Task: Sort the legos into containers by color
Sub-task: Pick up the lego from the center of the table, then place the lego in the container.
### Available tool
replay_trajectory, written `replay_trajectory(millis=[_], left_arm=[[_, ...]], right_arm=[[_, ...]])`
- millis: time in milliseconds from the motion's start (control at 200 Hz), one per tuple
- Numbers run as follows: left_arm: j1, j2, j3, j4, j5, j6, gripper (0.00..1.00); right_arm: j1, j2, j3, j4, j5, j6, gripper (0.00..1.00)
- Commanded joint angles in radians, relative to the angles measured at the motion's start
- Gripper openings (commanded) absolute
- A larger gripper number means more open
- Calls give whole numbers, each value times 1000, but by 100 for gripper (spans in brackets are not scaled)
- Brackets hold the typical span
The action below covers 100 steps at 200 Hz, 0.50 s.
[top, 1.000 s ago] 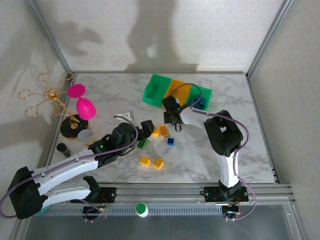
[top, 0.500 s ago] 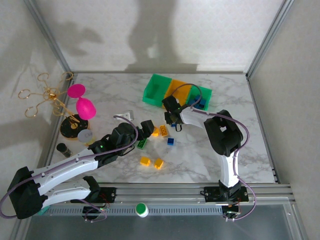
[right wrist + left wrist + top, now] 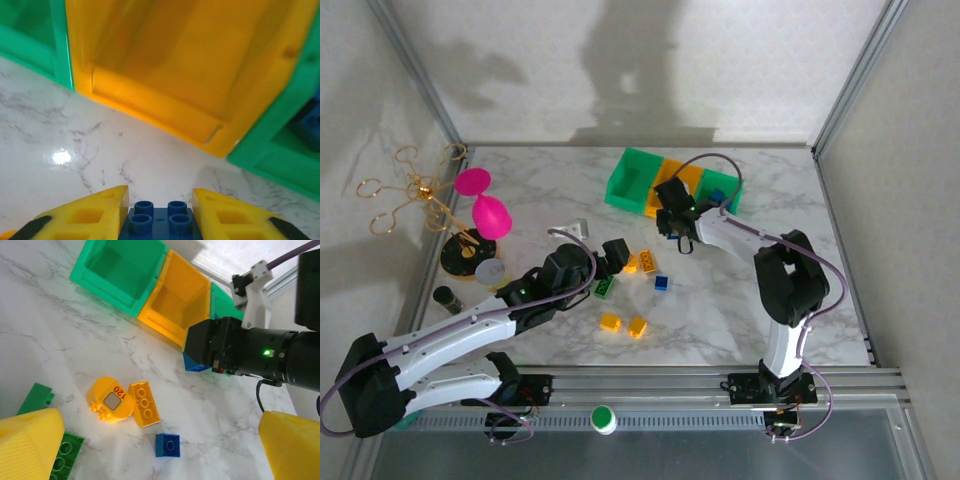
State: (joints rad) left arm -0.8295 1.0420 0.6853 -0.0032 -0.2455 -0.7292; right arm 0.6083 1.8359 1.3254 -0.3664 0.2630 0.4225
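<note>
The containers stand joined in a row at the back: a green bin point(image 3: 633, 181), an orange bin point(image 3: 678, 177) and a green bin point(image 3: 724, 190) with blue pieces in it. My right gripper point(image 3: 672, 218) hovers just in front of the orange bin point(image 3: 165, 65), shut on a blue four-stud brick point(image 3: 160, 222). My left gripper point(image 3: 615, 253) is open above loose legos: a small blue brick point(image 3: 167, 445), an orange brick point(image 3: 145, 404), a round orange piece point(image 3: 110, 400) and a green brick point(image 3: 62, 457). Two orange bricks point(image 3: 624, 324) lie nearer the front.
A pink goblet point(image 3: 483, 200) and a gold wire stand point(image 3: 415, 190) occupy the left side, with a grey disc point(image 3: 490, 270) and a small black cylinder point(image 3: 447, 297) below them. Enclosure walls close in the table on three sides.
My right gripper has shut on the blue brick and carried it up. The left arm has held still.
</note>
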Motion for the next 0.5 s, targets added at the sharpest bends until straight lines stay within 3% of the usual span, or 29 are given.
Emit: replay_trajectory(millis=[0, 250, 496], left_arm=[[9, 21, 53, 5, 18, 30, 100], [9, 111, 108, 45, 37, 32, 100], [9, 174, 150, 63, 35, 41, 100]], right_arm=[[-44, -63, -2, -32, 27, 21, 31], [-180, -39, 51, -2, 19, 6, 32], [-233, 74, 141, 36, 92, -7, 32]])
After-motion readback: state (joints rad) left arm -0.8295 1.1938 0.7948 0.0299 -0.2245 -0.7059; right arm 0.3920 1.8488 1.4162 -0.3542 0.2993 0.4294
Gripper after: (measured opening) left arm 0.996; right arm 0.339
